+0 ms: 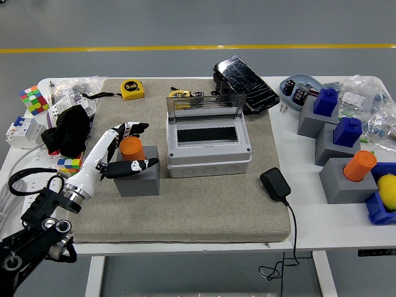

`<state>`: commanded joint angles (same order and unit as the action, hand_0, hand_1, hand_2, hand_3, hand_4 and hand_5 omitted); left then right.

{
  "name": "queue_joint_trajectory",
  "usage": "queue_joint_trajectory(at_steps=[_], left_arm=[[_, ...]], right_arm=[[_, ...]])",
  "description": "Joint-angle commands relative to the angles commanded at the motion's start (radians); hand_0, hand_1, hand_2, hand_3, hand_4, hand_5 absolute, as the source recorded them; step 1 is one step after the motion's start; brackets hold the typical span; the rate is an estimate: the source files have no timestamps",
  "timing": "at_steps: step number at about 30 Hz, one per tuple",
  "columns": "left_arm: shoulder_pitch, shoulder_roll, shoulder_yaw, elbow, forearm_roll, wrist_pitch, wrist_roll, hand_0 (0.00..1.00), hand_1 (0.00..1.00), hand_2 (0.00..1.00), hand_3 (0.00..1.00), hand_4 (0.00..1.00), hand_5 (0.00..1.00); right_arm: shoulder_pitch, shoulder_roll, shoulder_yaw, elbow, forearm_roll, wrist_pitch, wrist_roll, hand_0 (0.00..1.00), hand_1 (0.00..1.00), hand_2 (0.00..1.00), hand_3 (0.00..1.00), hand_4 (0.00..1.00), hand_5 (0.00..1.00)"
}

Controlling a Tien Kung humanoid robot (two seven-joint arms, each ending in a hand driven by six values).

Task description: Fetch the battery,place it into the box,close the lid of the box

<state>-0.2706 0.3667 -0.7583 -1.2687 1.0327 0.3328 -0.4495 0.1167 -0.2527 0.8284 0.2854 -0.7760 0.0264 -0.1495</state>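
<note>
At the centre-left of the frame the left hand (127, 148) is cupped around the battery (131, 148), an orange cylinder standing upright in a grey holder block (137, 176); the thumb lies across the block's top on the lower side and the fingers reach over from the upper left, but whether they already press the cylinder cannot be told, so the grasp looks half formed. To do this step well, the fingers should probably close evenly on the cylinder's sides above the block, then lift straight up until it clears the socket, since a tilted pull may drag the block along the grey mat (247, 210). The box (208, 143) sits just right of the block at the frame's centre, its clear lid (206, 103) raised at the back and the dark opening free, so the carry is short. A black adapter (275, 184) with its cable lies lower right of the box, a yellow tape measure (132, 89) sits upper left, and a second orange cylinder (360, 165) stands in a block at the far right; none blocks the path. The right hand is out of sight.
</note>
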Motion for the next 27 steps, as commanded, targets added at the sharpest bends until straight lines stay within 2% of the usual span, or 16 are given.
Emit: queue_joint_trajectory(at_steps=[4, 5, 10, 11, 16, 17, 22, 23, 27], left_arm=[[-0.017, -0.005, 0.038, 0.014, -0.061, 0.013, -0.040, 0.648, 0.630, 0.626, 0.632, 0.998, 0.002], [-0.024, -0.007, 0.053, 0.020, -0.088, 0.015, -0.050, 0.533, 0.426, 0.429, 0.431, 0.998, 0.002], [-0.051, -0.019, 0.115, 0.049, -0.183, 0.012, -0.075, 0.533, 0.426, 0.429, 0.431, 0.998, 0.002], [-0.054, -0.022, 0.121, 0.051, -0.197, 0.013, -0.083, 0.521, 0.360, 0.395, 0.408, 0.962, 0.002], [-0.062, -0.032, 0.129, 0.061, -0.253, 0.021, -0.111, 0.521, 0.360, 0.395, 0.408, 0.962, 0.002], [-0.064, -0.034, 0.133, 0.064, -0.263, 0.022, -0.116, 0.289, 0.258, 0.351, 0.365, 0.879, 0.002], [-0.084, -0.048, 0.157, 0.086, -0.336, 0.040, -0.161, 0.289, 0.258, 0.351, 0.365, 0.879, 0.002], [-0.087, -0.051, 0.163, 0.092, -0.350, 0.043, -0.167, 0.050, 0.074, 0.213, 0.237, 0.850, 0.002], [-0.099, -0.062, 0.183, 0.113, -0.391, 0.051, -0.192, 0.050, 0.074, 0.213, 0.237, 0.850, 0.002]], right_arm=[[0.001, 0.000, -0.001, 0.002, -0.001, 0.000, 0.000, 0.668, 0.674, 0.688, 0.538, 0.912, 0.512], [0.001, 0.000, -0.002, 0.002, 0.000, 0.000, 0.000, 0.667, 0.674, 0.688, 0.538, 0.911, 0.511], [0.001, 0.001, -0.003, 0.004, -0.001, 0.000, 0.000, 0.667, 0.674, 0.688, 0.538, 0.911, 0.511], [0.001, 0.001, -0.002, 0.005, -0.001, -0.001, 0.000, 0.667, 0.674, 0.688, 0.538, 0.912, 0.510], [-0.004, 0.001, -0.003, 0.005, -0.001, 0.000, 0.000, 0.667, 0.674, 0.688, 0.538, 0.912, 0.510], [-0.005, 0.001, -0.003, 0.004, -0.001, 0.000, 0.000, 0.666, 0.674, 0.688, 0.538, 0.911, 0.509], [-0.007, 0.002, -0.003, 0.002, 0.000, 0.000, 0.000, 0.666, 0.674, 0.688, 0.538, 0.911, 0.509], [-0.007, 0.003, -0.003, 0.002, 0.000, 0.000, 0.000, 0.670, 0.674, 0.688, 0.538, 0.910, 0.508], [-0.006, 0.003, 0.000, 0.004, -0.001, -0.001, 0.000, 0.670, 0.674, 0.688, 0.538, 0.910, 0.508]])
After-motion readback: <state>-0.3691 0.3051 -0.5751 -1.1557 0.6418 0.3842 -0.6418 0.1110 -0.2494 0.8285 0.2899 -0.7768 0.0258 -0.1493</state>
